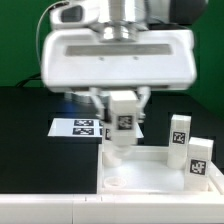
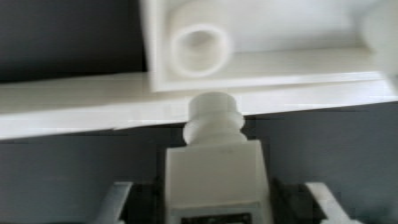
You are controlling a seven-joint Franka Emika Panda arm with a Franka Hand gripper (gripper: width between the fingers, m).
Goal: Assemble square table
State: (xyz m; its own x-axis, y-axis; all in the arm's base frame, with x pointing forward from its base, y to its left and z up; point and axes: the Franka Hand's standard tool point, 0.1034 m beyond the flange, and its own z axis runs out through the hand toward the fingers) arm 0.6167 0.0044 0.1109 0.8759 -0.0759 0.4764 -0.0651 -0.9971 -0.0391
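I hold one leg [image 1: 122, 122] in the gripper [image 1: 121, 100], its fingers pinched on the tagged upper block while the narrow rounded stem [image 2: 214, 117] points down toward the square tabletop panel [image 1: 150, 175], which lies flat on the black table [image 1: 30, 140] with its raised rim up. In the wrist view the stem tip hangs over the panel's rim wall, beside the round corner socket [image 2: 196, 49] but not over it, so I judge the insertion step as not yet begun. The chief risk is misalignment: if I lower the leg from this pose, the stem meets the rim or the socket's lip instead of the bore, and the loose panel may slide or tip. A second risk is tilt; whether the leg hangs truly upright I cannot tell, and a canted stem could jam partway or cross-thread if the joint screws. A third is slip, since the grip sits high on the block and a downward push could drive the leg up between the fingers. Two more legs [image 1: 180, 130] [image 1: 198, 158] stand at the exterior view's right, both on the panel; a wide sweep could topple them. The marker board [image 1: 78, 127] lies behind the panel, well clear.
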